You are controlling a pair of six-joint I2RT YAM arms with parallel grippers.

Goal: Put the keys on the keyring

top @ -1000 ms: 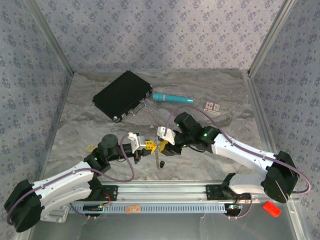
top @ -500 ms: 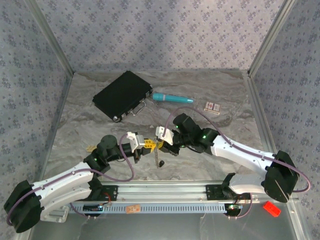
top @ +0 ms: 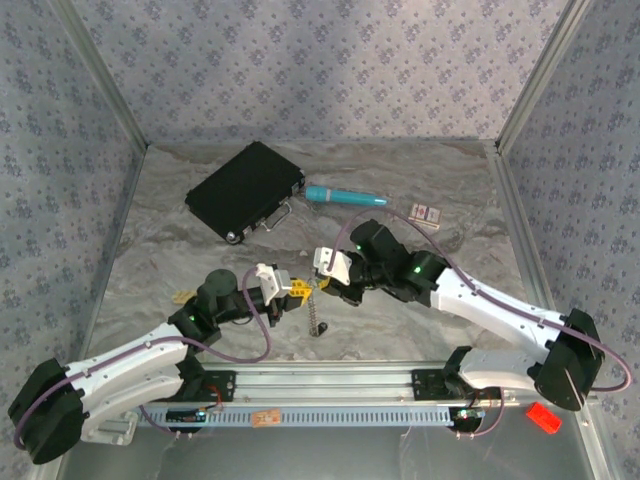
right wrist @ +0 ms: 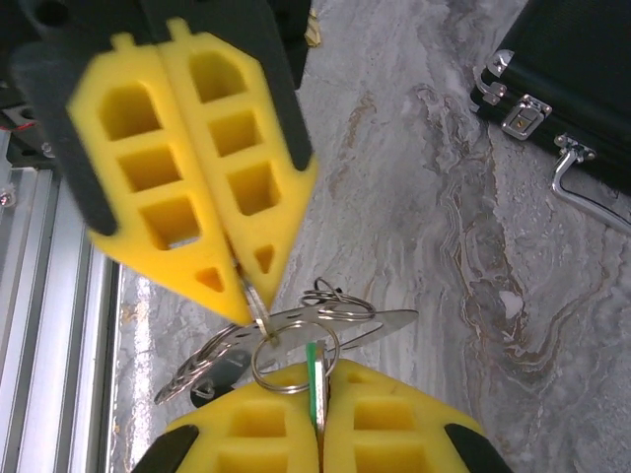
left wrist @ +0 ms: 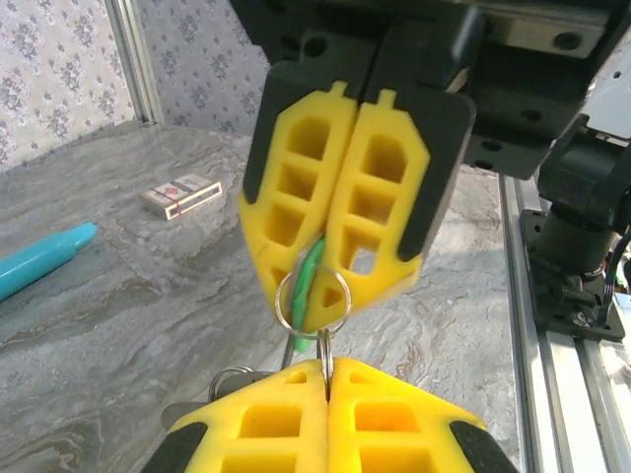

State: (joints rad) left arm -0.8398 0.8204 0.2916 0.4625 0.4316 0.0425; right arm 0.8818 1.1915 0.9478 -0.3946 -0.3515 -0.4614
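Observation:
Both grippers meet tip to tip above the table's middle. My left gripper is shut on a thin link of the silvery keyring, whose flat oval loop hangs below with small rings on it. Its chain dangles toward the table. My right gripper is shut on the green-headed key. A small round split ring circles that key's tip between the two grippers. A dark-headed key hangs on the loop's left end.
A black case with a metal handle lies at the back left, a teal pen beside it and a small card box further right. A small brassy piece lies left of the left arm. An aluminium rail runs along the near edge.
My right gripper has shut on the green-headed key and its arm has shifted slightly. The left gripper has stayed shut in place.

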